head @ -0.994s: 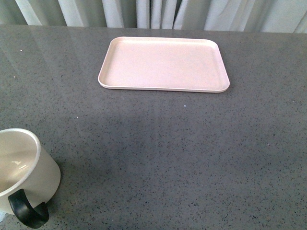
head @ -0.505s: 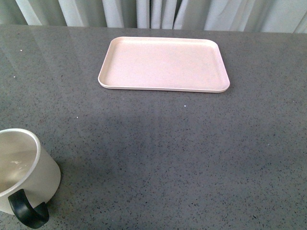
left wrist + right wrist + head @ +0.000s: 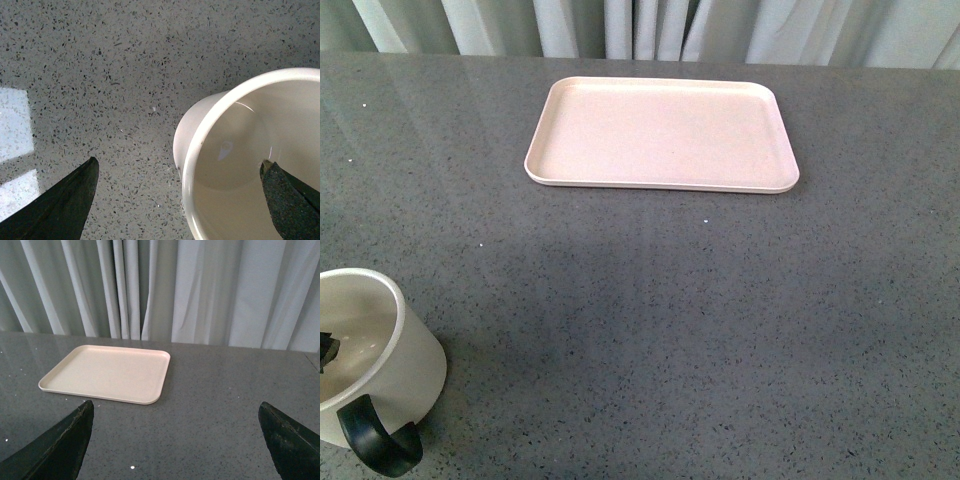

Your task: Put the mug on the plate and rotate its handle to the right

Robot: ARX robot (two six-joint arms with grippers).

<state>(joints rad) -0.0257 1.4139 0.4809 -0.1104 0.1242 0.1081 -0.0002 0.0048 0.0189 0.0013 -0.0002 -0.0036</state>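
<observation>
A dark fingertip (image 3: 326, 350) newly shows inside the mug (image 3: 415, 370), which stands near-left on the table (image 3: 670, 300) (handle (image 3: 375, 447) toward the camera), well apart from the plate (image 3: 660, 135); the left wrist view has the left gripper (image 3: 178, 167) spread wide, straddling the mug's wall; the right wrist view has the right gripper (image 3: 175, 410) spread, empty, facing the plate.

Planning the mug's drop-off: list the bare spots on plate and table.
The plate is bare. So is the table between plate and front edge, right of the mug. Crowded only near-left, where the left gripper straddles the mug's wall.
</observation>
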